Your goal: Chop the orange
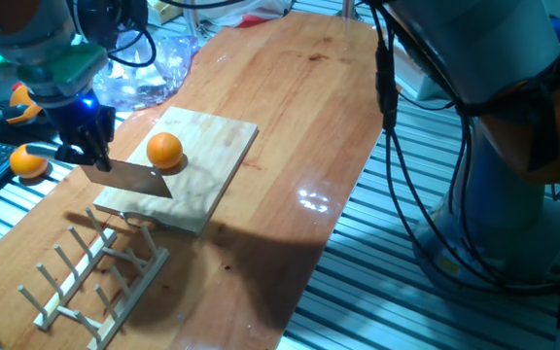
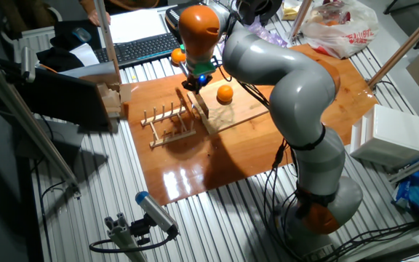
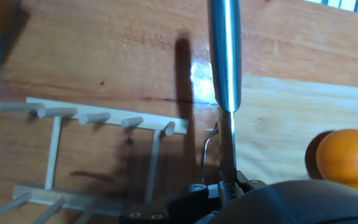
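The cutting board (image 1: 188,167) has bare wood around the orange (image 1: 164,150), so there is room to pass on its far side. The wooden rack (image 1: 95,277) stands just beside the board's near edge and blocks a low approach. The knife (image 1: 129,178) held by the gripper (image 1: 87,148) seems to hang over the board's left part.
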Motion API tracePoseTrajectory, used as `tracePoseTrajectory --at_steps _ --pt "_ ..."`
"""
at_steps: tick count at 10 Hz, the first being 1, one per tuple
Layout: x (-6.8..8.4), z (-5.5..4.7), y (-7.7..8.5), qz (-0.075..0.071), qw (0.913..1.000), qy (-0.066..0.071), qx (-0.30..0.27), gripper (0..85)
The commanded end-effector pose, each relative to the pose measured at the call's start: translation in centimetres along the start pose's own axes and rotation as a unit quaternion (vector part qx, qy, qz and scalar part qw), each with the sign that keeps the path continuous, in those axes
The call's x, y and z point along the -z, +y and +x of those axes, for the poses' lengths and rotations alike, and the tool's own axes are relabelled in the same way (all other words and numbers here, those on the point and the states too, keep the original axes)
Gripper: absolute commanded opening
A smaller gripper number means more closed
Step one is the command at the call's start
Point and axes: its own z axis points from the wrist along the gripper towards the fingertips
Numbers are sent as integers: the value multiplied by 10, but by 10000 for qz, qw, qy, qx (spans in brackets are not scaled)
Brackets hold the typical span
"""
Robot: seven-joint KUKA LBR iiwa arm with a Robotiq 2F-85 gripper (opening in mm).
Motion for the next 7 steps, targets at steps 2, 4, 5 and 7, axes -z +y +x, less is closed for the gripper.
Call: tracePoseTrajectory --at_steps 2,4,5,7 --pt "3 -4 -31 37 10000 40 -33 0" --pt "0 -6 -46 -146 9987 57 -478 0" --pt "-2 -7 -52 -237 9973 60 -699 0" --pt "-6 -4 -64 -259 9947 37 -990 0"
